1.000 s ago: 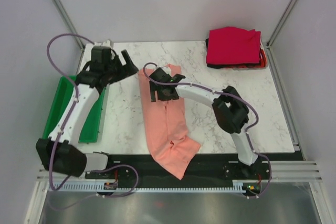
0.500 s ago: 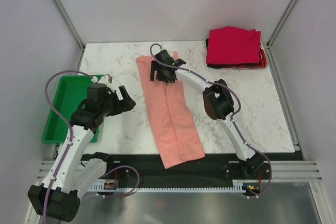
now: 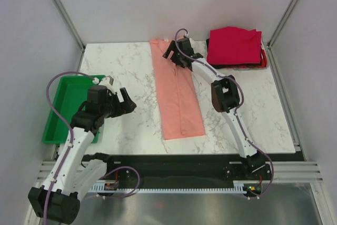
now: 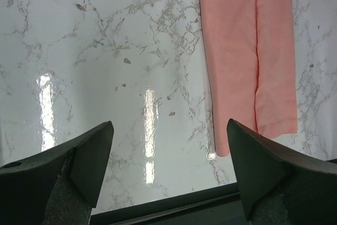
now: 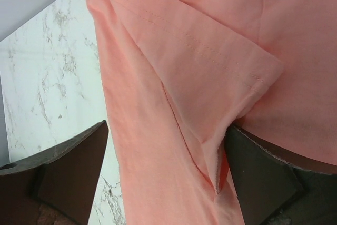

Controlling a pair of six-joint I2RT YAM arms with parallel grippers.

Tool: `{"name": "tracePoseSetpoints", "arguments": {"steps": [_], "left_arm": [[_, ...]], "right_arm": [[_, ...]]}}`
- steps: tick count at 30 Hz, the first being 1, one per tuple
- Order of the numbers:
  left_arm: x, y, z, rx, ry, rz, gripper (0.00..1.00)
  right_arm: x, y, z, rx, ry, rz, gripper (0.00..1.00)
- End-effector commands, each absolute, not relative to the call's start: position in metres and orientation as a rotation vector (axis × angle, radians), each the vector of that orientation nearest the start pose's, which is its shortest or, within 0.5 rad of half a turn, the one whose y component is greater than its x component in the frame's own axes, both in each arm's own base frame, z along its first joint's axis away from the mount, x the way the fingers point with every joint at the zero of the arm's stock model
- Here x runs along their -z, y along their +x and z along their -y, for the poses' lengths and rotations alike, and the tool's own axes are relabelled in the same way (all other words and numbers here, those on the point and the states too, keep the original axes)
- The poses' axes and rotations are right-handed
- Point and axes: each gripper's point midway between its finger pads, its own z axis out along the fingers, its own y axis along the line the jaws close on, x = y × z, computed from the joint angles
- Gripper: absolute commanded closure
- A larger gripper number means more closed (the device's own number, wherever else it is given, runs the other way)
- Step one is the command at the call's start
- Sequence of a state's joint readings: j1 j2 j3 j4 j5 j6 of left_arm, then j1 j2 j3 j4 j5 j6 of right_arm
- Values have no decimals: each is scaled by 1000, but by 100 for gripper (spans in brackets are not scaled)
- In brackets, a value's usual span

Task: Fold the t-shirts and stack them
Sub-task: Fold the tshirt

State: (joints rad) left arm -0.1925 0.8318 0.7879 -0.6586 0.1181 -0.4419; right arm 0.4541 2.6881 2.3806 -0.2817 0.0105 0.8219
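Observation:
The salmon-pink t-shirt (image 3: 179, 98) lies on the marble table as a long narrow strip, folded lengthwise, running from the far edge to near the front edge. My right gripper (image 3: 175, 56) is over its far end with jaws apart. In the right wrist view (image 5: 167, 130) a fold of the shirt (image 5: 158, 77) drapes against the right finger. My left gripper (image 3: 124, 104) is open and empty over bare table left of the shirt. Its wrist view (image 4: 169, 125) shows the shirt's near end (image 4: 242, 51). Folded shirts (image 3: 234, 47) are stacked at the back right, crimson on top, black and orange-red edges below.
A green plastic tray (image 3: 59, 110) sits at the left table edge beside the left arm. The marble table (image 3: 121, 67) ends at a black strip in front. Frame posts stand at both back corners.
My right gripper moved to the far edge, pulling the salmon-pink shirt straight and fully onto the table. The left arm drew back to the near left and has since barely moved.

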Motion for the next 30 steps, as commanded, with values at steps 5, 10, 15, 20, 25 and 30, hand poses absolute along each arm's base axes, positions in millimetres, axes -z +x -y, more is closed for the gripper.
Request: {"name": "tracePoseSetpoints", "arguments": {"steps": [5, 10, 15, 20, 25, 30], "left_arm": [[-175, 243, 90, 481, -153, -2266, 4], [-179, 242, 94, 508, -158, -2247, 4], [-158, 235, 115, 567, -197, -2308, 8], [-102, 210, 152, 610, -220, -2461, 11], [-75, 199, 181, 731, -249, -2475, 14], [-49, 176, 204, 740, -221, -2554, 16]], "right_arm": [[-30, 571, -355, -711, 337, -2370, 2], [-96, 560, -344, -695, 278, -2324, 2], [-168, 516, -314, -656, 187, -2286, 2], [-163, 414, -254, -563, 154, -2383, 2], [-96, 305, -185, -429, 213, -2519, 4], [-60, 241, -157, -445, 266, -2571, 15]]}}
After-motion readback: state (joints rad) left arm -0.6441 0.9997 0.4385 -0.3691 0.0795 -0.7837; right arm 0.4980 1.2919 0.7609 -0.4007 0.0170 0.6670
